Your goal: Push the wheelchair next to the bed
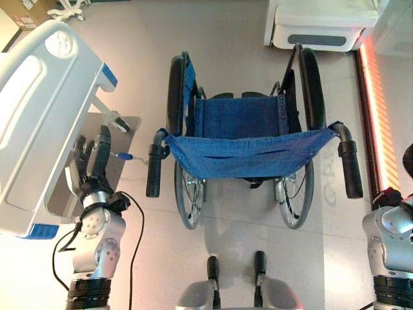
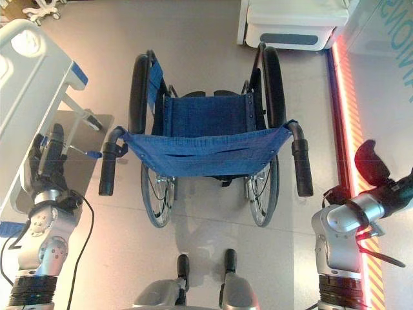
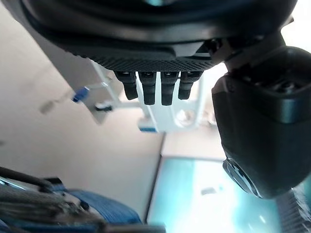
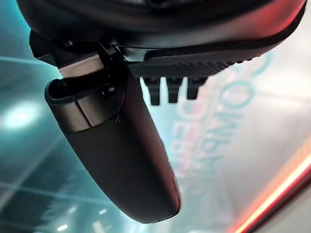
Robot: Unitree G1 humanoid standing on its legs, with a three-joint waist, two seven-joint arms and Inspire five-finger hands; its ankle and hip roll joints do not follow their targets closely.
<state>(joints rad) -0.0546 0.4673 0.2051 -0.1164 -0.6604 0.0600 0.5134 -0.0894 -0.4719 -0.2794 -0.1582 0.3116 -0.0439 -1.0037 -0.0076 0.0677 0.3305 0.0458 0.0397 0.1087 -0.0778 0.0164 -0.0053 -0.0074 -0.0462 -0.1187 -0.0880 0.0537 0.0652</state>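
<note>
Left robot hand (image 1: 91, 161) is raised on the left side, with its dark fingers (image 3: 148, 89) straight and apart, holding nothing. It hangs in front of the white bed (image 1: 39, 110), which stands at the far left and has a blue patch near its corner. A grey shadow lies on the floor beside the bed, with a small blue-tipped lever (image 1: 124, 155) over it. Just to the right of that robot hand is the wheelchair (image 1: 248, 139), and the robot hand is near its left push handle (image 1: 153, 171) but not touching it. The wheelchair stands in the middle of the grey floor (image 1: 226, 39), with its back to the robot. It has a blue cloth seat and back, black armrests, and two big spoked wheels. It is beside the bed, with a gap of floor between them. Its right push handle (image 1: 350, 169) sticks out on the other side. Past the wheelchair, at the far end, stands a white machine (image 1: 319, 26) with a grey band. Right robot hand (image 2: 371, 163) is far to the right, well apart from the right push handle, by a glowing orange strip (image 2: 348, 123) on the floor. Its fingers (image 4: 170, 90) are straight and hold nothing.
</note>
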